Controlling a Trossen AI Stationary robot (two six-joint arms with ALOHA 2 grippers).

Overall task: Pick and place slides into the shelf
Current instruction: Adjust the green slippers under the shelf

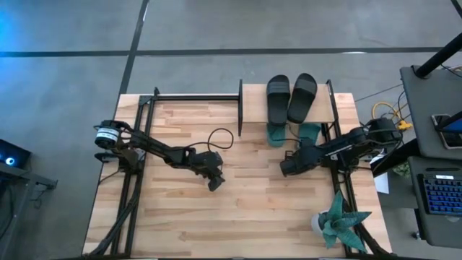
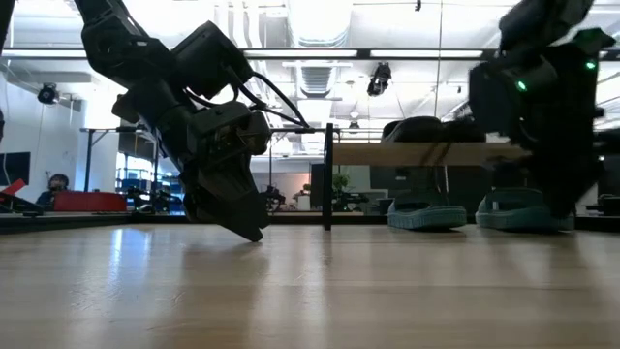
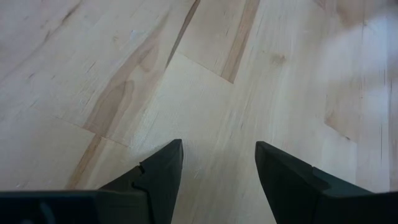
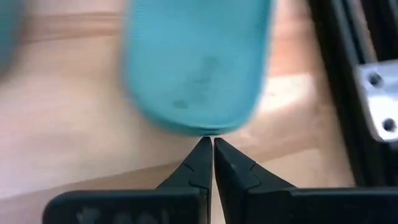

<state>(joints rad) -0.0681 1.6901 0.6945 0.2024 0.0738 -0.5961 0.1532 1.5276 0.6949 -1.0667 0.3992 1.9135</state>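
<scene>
The shelf (image 1: 253, 101) stands at the table's far edge, right of the middle. Two black slides (image 1: 278, 97) (image 1: 302, 96) lie side by side on its top board. Two teal slides (image 1: 276, 134) (image 1: 310, 132) sit under that board with their heels sticking out toward the near edge. My right gripper (image 1: 286, 169) is shut just in front of them; in its wrist view the fingertips (image 4: 209, 139) point at one teal slide's heel (image 4: 199, 121). My left gripper (image 1: 215, 180) hangs open over bare wood at mid-table, its fingers (image 3: 163, 163) slanting down. My right gripper's shut fingertips line up with the heel end of a teal slide (image 4: 208, 129), coming at it slanting down from the near side. Whether they touch it, I cannot tell. The slide stays flat under the shelf's top board.
A teal spiky plant (image 1: 338, 220) stands near the table's right front corner. Black frame rails (image 4: 348, 68) run along the table's right side beside the shelf. A black cable (image 1: 220, 137) loops on the wood behind my left arm. Bare tabletop (image 1: 253, 217) spreads between the arms.
</scene>
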